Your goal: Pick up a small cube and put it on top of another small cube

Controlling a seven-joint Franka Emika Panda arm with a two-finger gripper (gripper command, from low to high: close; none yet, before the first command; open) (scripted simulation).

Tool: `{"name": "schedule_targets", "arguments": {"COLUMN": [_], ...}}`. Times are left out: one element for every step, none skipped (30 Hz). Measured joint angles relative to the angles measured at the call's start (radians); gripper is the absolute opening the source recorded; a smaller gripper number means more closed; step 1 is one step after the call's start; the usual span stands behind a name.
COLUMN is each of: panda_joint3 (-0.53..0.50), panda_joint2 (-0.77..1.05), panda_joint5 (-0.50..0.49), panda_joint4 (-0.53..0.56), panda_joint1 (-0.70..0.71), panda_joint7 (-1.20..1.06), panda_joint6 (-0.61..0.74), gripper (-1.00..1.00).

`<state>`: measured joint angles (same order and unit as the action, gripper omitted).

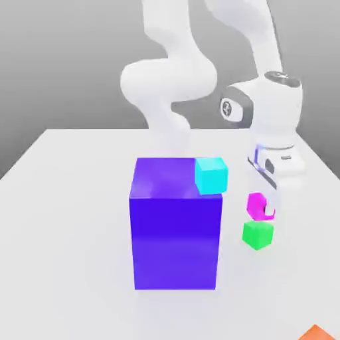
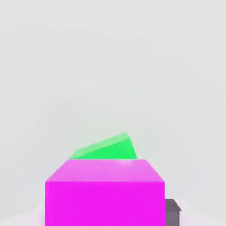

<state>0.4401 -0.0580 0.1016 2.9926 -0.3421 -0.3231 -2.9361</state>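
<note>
The small magenta cube (image 1: pixel 256 203) hangs just above the small green cube (image 1: pixel 257 234) at the exterior view's right, with my gripper (image 1: pixel 264 207) shut on it. A pale finger (image 1: pixel 268 211) crosses the magenta cube's side. A thin gap or bare contact separates the two cubes; I cannot tell which. In the hand view the magenta cube (image 2: pixel 105 192) sits close in front, with the green cube (image 2: pixel 106 148) partly hidden behind it and a dark fingertip (image 2: pixel 172 211) at its side.
A big blue-violet block (image 1: pixel 175 226) stands in the middle of the white table (image 1: pixel 66 232), with a cyan cube (image 1: pixel 212 175) at its upper corner. An orange corner (image 1: pixel 317 333) pokes in at the exterior view's lower right edge.
</note>
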Motion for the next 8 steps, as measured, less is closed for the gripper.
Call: {"name": "schedule_targets", "arguments": {"panda_joint3": [-0.01,-0.01,-0.01,-0.01,-0.01,-0.01,-0.014,-0.013], "panda_joint2": [0.03,0.03,0.03,0.03,0.03,0.03,0.045,0.033], "panda_joint5": [-0.052,-0.052,-0.052,-0.052,-0.052,-0.052,-0.079,-0.051], "panda_joint4": [-0.001,-0.001,-0.001,-0.001,-0.001,-0.001,-0.001,-0.001], "panda_joint1": [0.012,0.009,0.009,0.009,0.009,0.009,0.012,0.005], "panda_joint7": [0.035,0.035,0.035,0.035,0.035,0.035,0.053,0.034], "panda_joint6": [-0.027,-0.027,-0.027,-0.027,-0.027,-0.027,-0.042,-0.032], "gripper": [1.0,1.0,1.0,1.0,1.0,1.0,1.0,1.0]}}
